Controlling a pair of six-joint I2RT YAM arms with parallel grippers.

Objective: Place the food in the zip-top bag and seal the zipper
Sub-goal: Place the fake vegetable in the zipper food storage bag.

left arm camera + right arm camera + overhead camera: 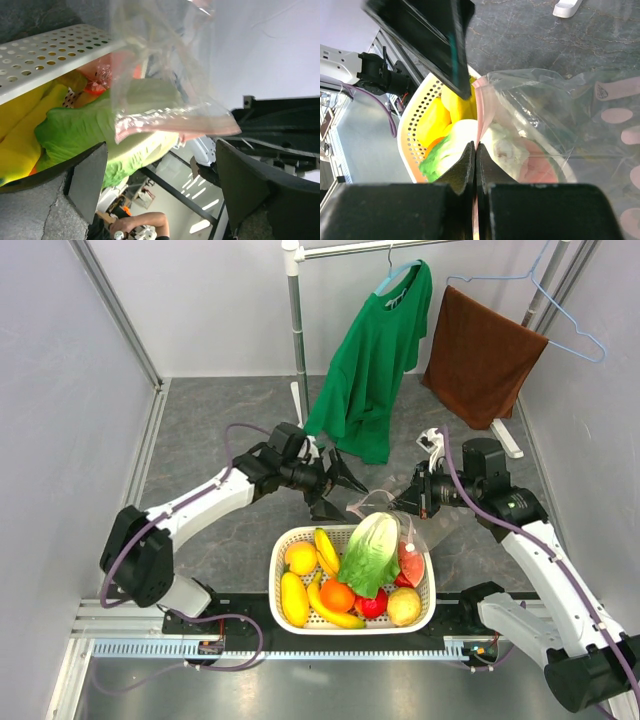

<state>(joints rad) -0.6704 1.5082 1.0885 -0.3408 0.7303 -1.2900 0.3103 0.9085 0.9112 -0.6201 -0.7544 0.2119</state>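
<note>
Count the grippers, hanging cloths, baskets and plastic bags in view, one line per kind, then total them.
grippers: 2, left gripper, right gripper
hanging cloths: 2, green T-shirt, brown towel
white perforated plastic basket: 1
clear dotted zip-top plastic bag: 1
total: 6
</note>
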